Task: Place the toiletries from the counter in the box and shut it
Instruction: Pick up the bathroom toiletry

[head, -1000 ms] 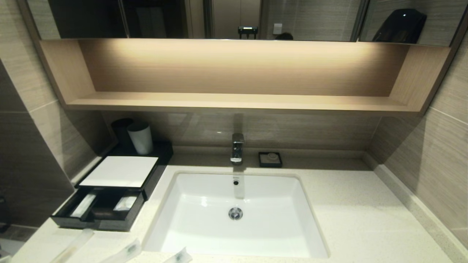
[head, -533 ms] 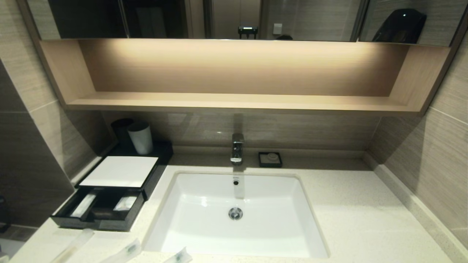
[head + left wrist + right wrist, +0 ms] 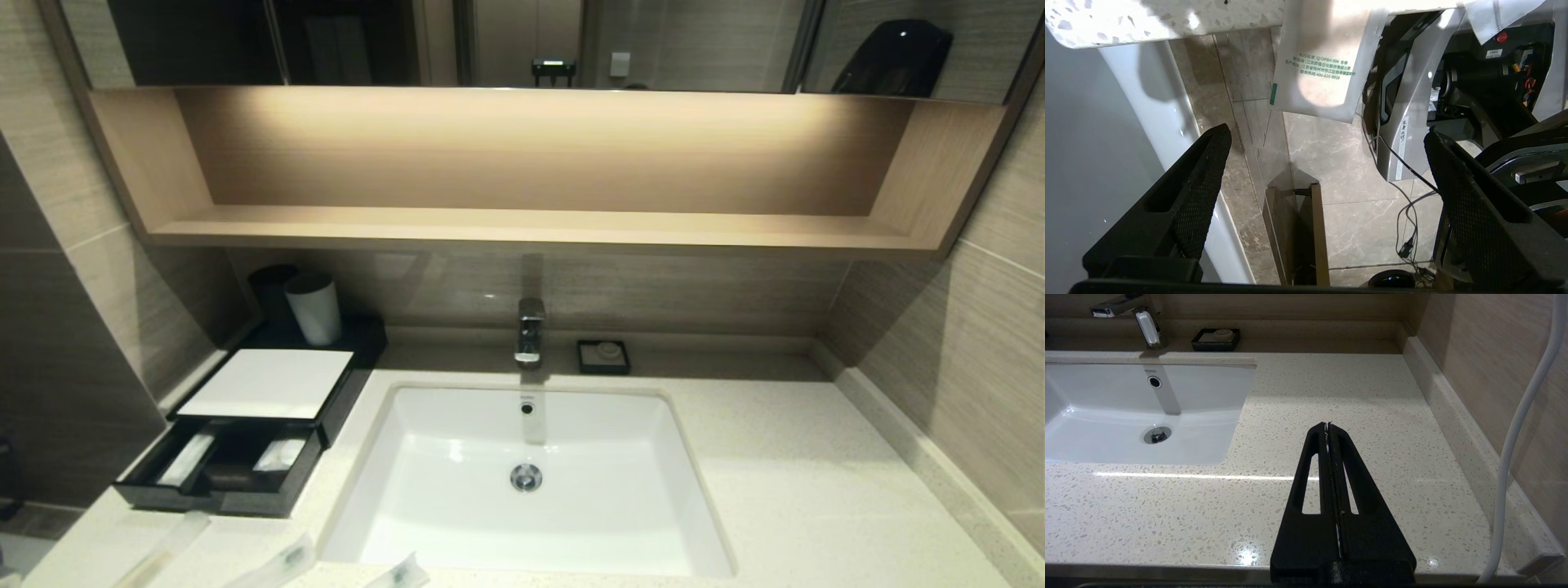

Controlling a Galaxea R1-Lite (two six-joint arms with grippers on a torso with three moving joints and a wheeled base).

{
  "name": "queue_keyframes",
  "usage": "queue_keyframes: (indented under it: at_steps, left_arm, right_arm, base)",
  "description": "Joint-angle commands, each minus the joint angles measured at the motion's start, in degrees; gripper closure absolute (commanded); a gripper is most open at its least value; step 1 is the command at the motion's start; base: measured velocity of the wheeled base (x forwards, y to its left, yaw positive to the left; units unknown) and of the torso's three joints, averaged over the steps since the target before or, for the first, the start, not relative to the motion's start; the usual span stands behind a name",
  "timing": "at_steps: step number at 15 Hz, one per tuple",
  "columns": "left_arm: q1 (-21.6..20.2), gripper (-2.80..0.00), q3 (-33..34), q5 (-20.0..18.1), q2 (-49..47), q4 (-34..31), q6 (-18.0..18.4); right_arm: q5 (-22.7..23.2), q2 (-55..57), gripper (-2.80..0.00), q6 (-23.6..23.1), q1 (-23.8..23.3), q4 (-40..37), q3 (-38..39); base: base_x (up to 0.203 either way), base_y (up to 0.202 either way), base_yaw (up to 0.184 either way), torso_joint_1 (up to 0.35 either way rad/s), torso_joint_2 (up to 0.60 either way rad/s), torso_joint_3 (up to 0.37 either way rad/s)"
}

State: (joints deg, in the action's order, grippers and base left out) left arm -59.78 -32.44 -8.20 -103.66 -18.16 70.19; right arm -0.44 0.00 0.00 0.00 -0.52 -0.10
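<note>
The black box (image 3: 265, 382) with the white top panel stands at the counter's (image 3: 800, 490) left. Its front drawer (image 3: 220, 474) is pulled out, with whitish packets in its compartments. Three plastic-wrapped toiletries lie along the counter's front edge: one (image 3: 167, 545) before the drawer, one (image 3: 282, 563) to its right, one (image 3: 404, 574) before the basin. My left gripper (image 3: 1326, 132) is open and empty, pointing down just off the counter's front edge, near a packet (image 3: 1323, 69) that overhangs it. My right gripper (image 3: 1327, 425) is shut and empty, over the counter (image 3: 1372, 396) right of the basin. Neither gripper shows in the head view.
The white basin (image 3: 526, 482) is set in the counter's middle, with a faucet (image 3: 530, 331) behind it. A small black soap dish (image 3: 603, 357) stands by the back wall. A white cup (image 3: 313, 308) and a dark cup stand behind the box. A wooden shelf hangs above.
</note>
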Motion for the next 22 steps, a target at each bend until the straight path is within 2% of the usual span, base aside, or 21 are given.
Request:
queue_keyframes:
  at_steps: [1,13,22]
  left_arm:
    - [-0.02,-2.80,0.01,-0.06,-0.89,-0.07,0.38]
    - [1.07,-2.80,-0.17,-0.15,-4.35,3.66,-0.41]
    - [2.39,-2.80,-0.34,-0.41,-4.35,4.01,-1.10]
  right_arm:
    - [0.00,0.00,0.00,0.00,0.00,0.00,0.01]
    - [0.01,0.00,0.00,0.00,0.00,0.00,0.01]
    - [0.00,0.00,0.00,0.00,0.00,0.00,0.01]
  base:
    - [0.000,0.000,0.000,0.000,0.00,0.000]
    - [0.000,0.000,0.000,0.000,0.00,0.000]
    - [0.000,0.000,0.000,0.000,0.00,0.000]
